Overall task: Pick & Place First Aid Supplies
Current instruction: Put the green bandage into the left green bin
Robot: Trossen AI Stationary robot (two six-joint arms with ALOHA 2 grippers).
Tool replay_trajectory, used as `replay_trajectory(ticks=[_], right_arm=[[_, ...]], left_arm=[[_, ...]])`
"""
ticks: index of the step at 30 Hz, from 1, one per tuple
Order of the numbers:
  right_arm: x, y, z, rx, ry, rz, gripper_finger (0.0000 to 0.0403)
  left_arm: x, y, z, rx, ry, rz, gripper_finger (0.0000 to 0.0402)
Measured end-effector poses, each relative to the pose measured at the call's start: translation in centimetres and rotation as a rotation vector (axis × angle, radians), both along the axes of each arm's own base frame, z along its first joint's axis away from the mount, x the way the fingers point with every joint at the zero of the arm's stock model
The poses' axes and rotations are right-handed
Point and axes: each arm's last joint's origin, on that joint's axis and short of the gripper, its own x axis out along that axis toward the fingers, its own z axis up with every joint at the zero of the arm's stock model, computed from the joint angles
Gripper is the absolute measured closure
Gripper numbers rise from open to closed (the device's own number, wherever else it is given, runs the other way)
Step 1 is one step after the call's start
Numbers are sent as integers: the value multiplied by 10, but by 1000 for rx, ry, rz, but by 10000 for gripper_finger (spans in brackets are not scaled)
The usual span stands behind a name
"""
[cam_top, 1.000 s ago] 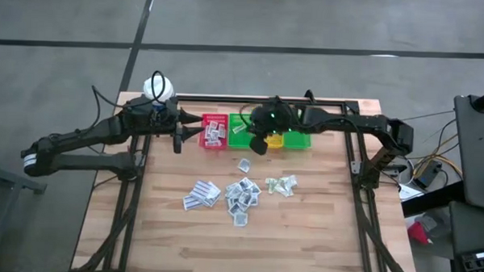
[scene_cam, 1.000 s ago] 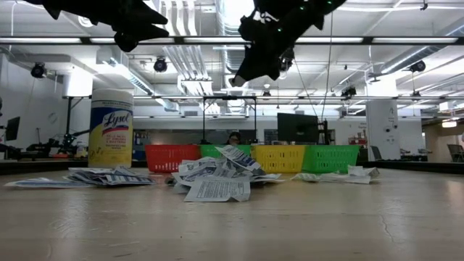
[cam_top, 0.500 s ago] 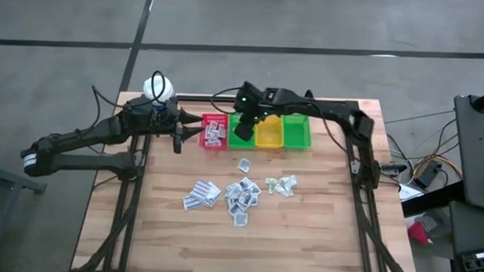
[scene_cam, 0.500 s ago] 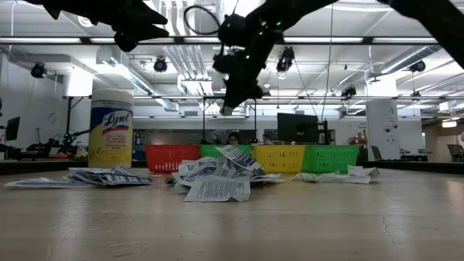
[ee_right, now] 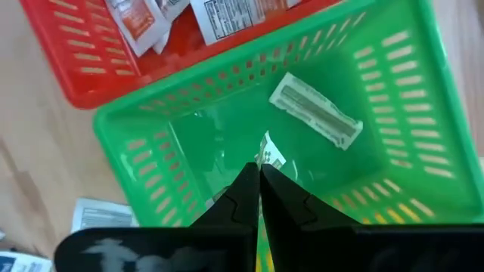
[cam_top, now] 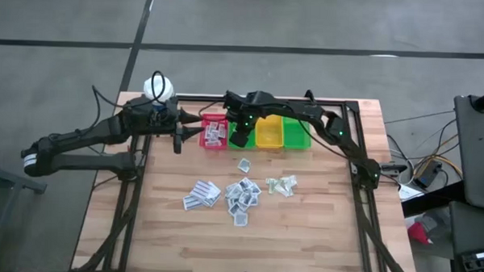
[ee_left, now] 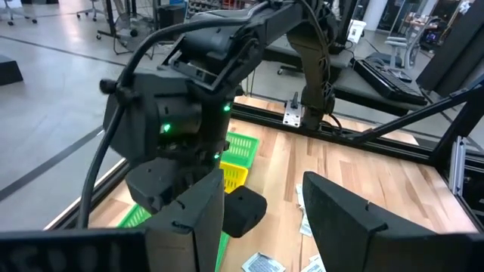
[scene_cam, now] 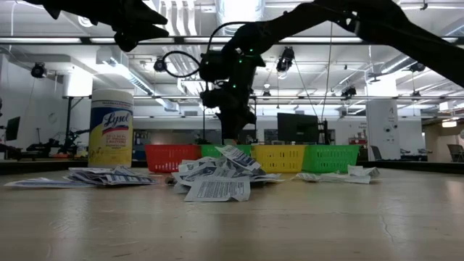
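Note:
Loose first aid supplies lie mid-table: a central heap [cam_top: 241,194], a left group [cam_top: 201,193], a greenish right group [cam_top: 281,184] and one single sachet [cam_top: 244,164]. More sachets lie in the red bin [cam_top: 214,133]. A long wrapped packet [ee_right: 316,109] lies on the floor of the left green bin [ee_right: 151,151]. My right gripper [ee_right: 259,172] hangs over that bin, pointing steeply down, shut on a small white sachet with green print [ee_right: 271,151]. My left gripper [ee_left: 265,227] waits open at the far left, beside the red bin, with nothing between its fingers. My right gripper pinches the small sachet between its two fingers. Only the sachet's end [ee_right: 269,155] shows, just past the fingertips. The fingers come from above, slanting down into the green bin. The sachet is lifted clear of the bin floor; which edge is held stays hidden by the fingers.
A yellow bin [cam_top: 269,133] and a second green bin [cam_top: 297,132] stand to the right of the first, in a row along the far edge. A yellow wipes bottle [scene_cam: 111,128] stands at the far left corner. Black frame rails [cam_top: 354,148] border the table.
My right gripper has moved along the bin row toward the table's left edge and has come down. It has tipped from a slant to pointing steeply down and now hangs over the left green bin. It has stayed shut.

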Motion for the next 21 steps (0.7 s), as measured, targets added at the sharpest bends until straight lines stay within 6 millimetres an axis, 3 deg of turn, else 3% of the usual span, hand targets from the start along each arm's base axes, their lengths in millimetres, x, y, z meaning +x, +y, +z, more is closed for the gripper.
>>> replay_trajectory(ticks=[10, 21], right_arm=[[0, -4, -9, 9, 37, 18, 387], [-3, -7, -16, 23, 51, 66, 291]], left_arm=[[0, 0, 0, 13, 3, -2, 227], [0, 0, 0, 15, 4, -3, 227]])
